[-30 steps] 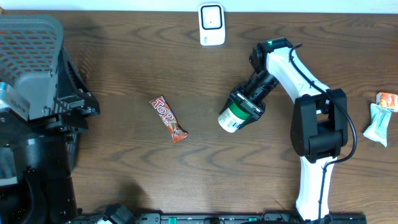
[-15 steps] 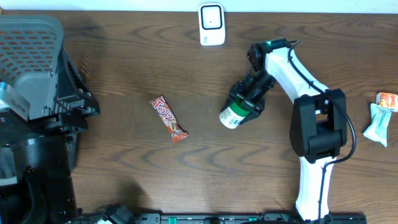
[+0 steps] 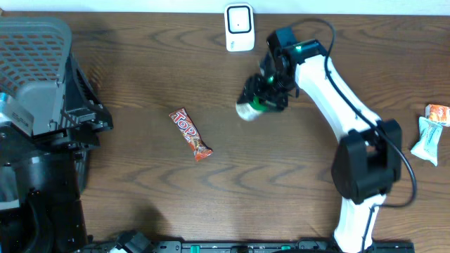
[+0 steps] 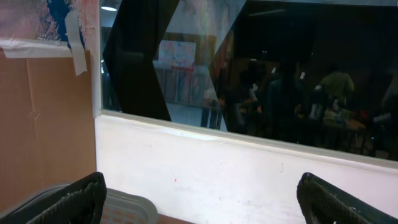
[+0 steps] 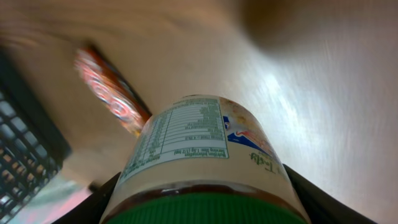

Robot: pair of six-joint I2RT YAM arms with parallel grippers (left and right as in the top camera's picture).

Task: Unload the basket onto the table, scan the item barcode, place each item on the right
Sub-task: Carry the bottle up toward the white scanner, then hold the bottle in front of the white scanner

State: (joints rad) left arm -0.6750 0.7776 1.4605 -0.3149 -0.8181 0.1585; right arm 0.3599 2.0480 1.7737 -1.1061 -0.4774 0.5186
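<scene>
My right claw (image 3: 261,97) grips the jar (image 3: 250,108) at its green-lid end, holding it off the worktop (image 3: 140,211) near the scanner (image 3: 239,28) so the label (image 5: 180,138) can face it, barcode itself not visible to me; left claw (image 4: 202,202) wide open, idle.

Dark wood-grain table (image 3: 140,211), faint sheen on it. The jar (image 5: 199,143) shows a smooth printed label and a green plastic lid (image 5: 205,210); mid-frame, a candy bar (image 3: 190,133) in a glossy wrapper.
</scene>
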